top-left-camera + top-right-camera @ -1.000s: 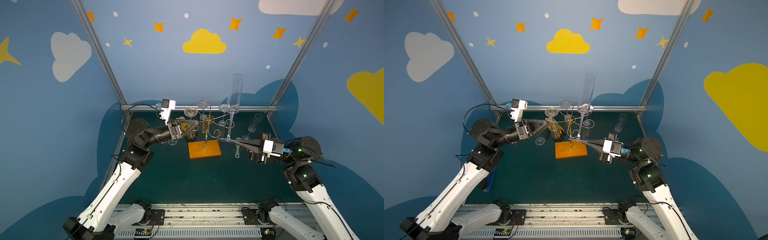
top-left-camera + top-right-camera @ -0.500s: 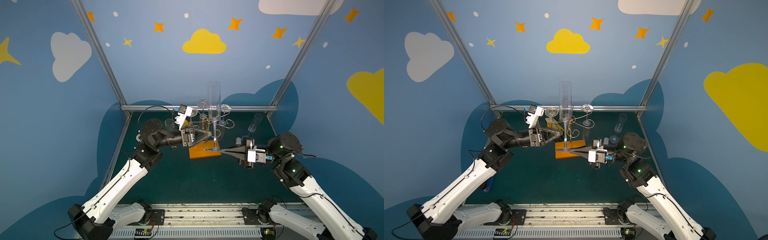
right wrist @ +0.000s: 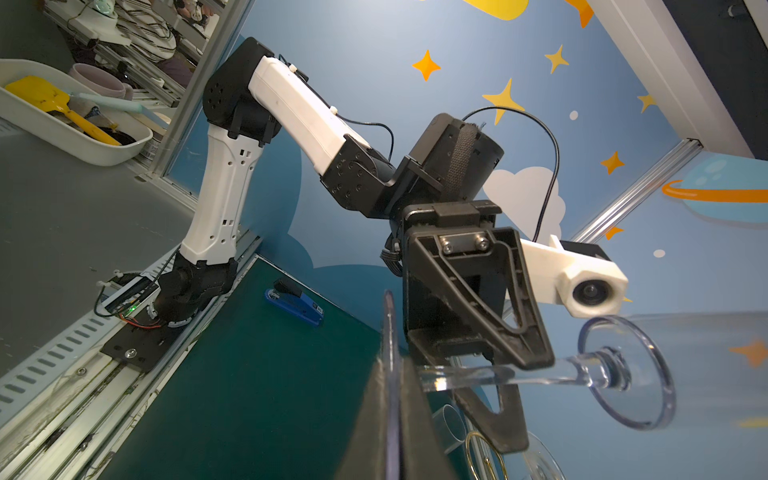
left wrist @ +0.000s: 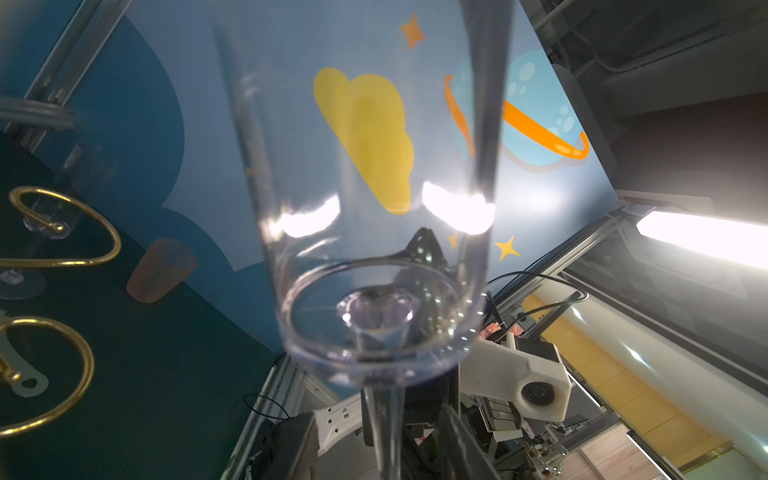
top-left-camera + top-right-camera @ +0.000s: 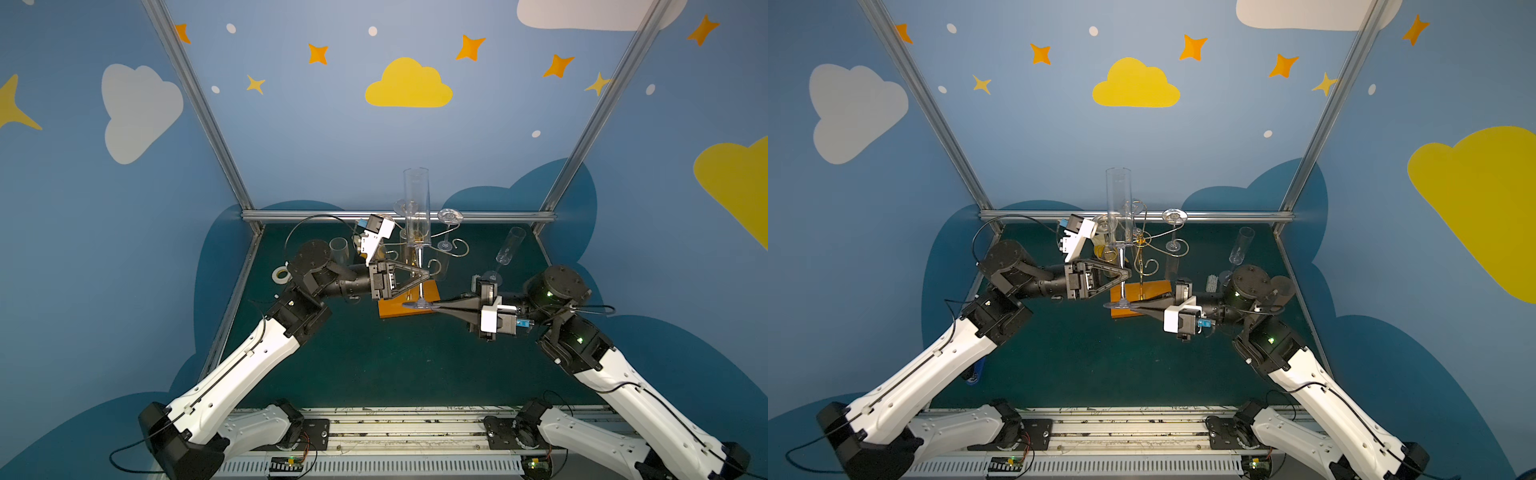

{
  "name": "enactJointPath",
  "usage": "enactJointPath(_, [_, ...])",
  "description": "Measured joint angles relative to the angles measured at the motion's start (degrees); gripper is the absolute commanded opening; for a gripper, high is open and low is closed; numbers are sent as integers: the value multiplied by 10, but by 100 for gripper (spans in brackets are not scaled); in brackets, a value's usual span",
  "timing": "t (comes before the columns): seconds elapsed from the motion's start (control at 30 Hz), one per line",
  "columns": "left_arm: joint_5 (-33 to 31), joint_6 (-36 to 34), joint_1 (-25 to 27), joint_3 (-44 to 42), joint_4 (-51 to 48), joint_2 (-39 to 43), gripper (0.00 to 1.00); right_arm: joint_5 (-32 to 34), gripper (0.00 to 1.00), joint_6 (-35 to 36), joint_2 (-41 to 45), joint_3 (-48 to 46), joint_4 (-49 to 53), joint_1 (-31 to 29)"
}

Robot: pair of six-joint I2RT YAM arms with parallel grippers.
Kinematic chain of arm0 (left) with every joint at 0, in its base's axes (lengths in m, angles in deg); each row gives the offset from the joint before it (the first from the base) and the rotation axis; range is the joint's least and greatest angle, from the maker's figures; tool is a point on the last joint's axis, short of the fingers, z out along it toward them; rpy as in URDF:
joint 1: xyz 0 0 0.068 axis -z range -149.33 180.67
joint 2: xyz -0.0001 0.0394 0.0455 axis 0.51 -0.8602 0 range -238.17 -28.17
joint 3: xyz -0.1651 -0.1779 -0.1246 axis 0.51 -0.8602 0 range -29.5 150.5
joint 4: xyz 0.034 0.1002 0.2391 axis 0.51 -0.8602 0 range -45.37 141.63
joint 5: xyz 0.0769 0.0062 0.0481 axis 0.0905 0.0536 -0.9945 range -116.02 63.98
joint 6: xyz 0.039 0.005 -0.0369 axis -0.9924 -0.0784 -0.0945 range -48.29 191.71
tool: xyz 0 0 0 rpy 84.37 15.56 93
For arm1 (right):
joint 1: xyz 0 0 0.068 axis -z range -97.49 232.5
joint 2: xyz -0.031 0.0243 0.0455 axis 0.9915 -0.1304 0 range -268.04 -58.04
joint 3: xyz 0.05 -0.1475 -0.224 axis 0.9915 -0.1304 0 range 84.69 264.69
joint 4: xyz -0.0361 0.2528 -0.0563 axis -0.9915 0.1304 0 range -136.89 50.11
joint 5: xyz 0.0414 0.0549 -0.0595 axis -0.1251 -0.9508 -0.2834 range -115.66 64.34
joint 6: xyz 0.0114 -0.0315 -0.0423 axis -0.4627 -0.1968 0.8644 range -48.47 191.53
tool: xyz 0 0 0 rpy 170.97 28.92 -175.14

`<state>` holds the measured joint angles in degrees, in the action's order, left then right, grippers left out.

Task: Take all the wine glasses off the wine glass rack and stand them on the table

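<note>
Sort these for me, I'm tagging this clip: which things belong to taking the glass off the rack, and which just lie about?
Job: tall wine glass, wine glass rack, left gripper, right gripper.
Lying about: white tape roll, blue stapler, clear tumbler.

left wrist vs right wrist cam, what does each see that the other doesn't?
Left wrist only: the right wrist camera and a pinkish cup. Right wrist only: the right gripper shut on the foot of the wine glass, the left arm, a blue stapler. Both: the glass's stem and bowl base, gold wire of the wine glass rack.
</note>
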<state>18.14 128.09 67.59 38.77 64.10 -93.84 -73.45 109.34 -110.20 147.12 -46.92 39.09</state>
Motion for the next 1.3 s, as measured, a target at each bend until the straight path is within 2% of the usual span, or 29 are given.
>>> enactJointPath(0.3, [-2,0,3,-3,0,-6,22,13,0,21,0,0,12,-4])
enactJointPath(0.5, [-2,2,3,-3,0,-8,16,21,0,33,-2,0,20,-7])
enactJointPath(0.53, [-2,3,3,-3,0,-8,13,23,4,34,-2,0,21,-9])
enactJointPath(0.6, [-5,3,3,-4,0,-8,9,31,38,36,-2,0,23,-11])
enactJointPath(0.63, [-7,4,3,-5,-2,-7,7,37,48,38,-2,-1,21,-14])
enactJointPath(0.7, [-13,4,3,-8,-4,-7,3,45,54,45,2,-5,15,-18])
enactJointPath(0.73, [-17,5,3,-11,-5,-7,3,50,54,45,5,-7,15,-20])
enactJointPath(0.77, [-21,4,3,-14,-5,-6,3,53,48,47,7,-9,15,-22])
enactJointPath(0.8, [-24,4,2,-16,-6,-6,3,55,35,47,10,-11,15,-22])
enactJointPath(0.83, [-27,4,2,-18,-8,-6,3,58,31,47,12,-11,15,-23])
enactJointPath(0.87, [-28,4,2,-19,-9,-6,3,60,32,50,13,-11,16,-24])
enactJointPath(0.93, [-30,5,2,-20,-9,-6,3,64,42,53,15,-11,16,-25])
enactJointPath(1.03, [-30,6,2,-20,-8,-6,3,68,46,55,16,-12,16,-25])
enactJointPath(1.3, [-47,9,-7,-31,-3,-4,3,81,48,62,18,-17,16,-26])
